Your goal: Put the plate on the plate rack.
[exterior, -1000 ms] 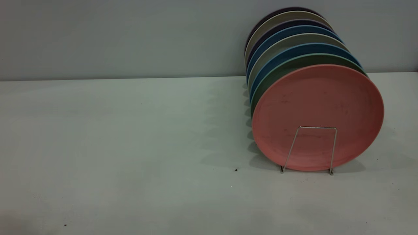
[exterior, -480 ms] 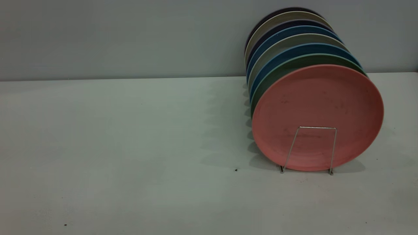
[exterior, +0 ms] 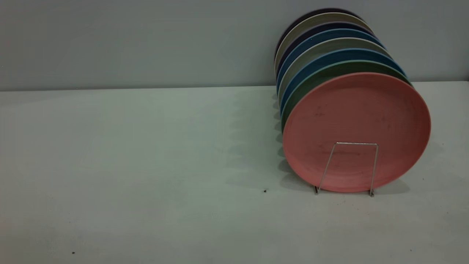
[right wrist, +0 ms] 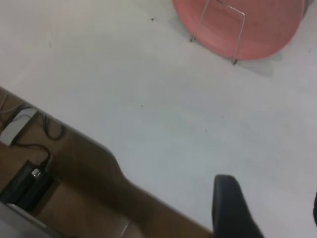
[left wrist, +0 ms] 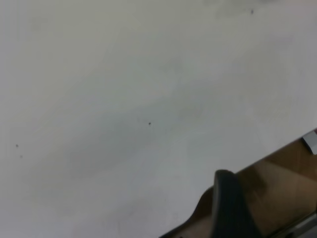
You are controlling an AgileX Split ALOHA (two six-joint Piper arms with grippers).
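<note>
On the table's [exterior: 146, 165] right side, the pink plate [exterior: 356, 121] stood upright in the plate rack [exterior: 346, 167], propped by wire loops; both grippers' jaws were partly open.

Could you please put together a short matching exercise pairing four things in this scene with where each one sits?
Things:
1. Round salmon-pink plastic plate
2. Thin silver wire plate rack
3. Dark green plate
4. Small dark speck

Places:
A. Directly behind the pink plate, only its upper edge showing
B. On the bare white table, left of the rack's foot
C. Front of the row, standing on edge
D. Front loop crossing the lower face of the pink plate

Pairs: 1-C, 2-D, 3-A, 4-B
</note>
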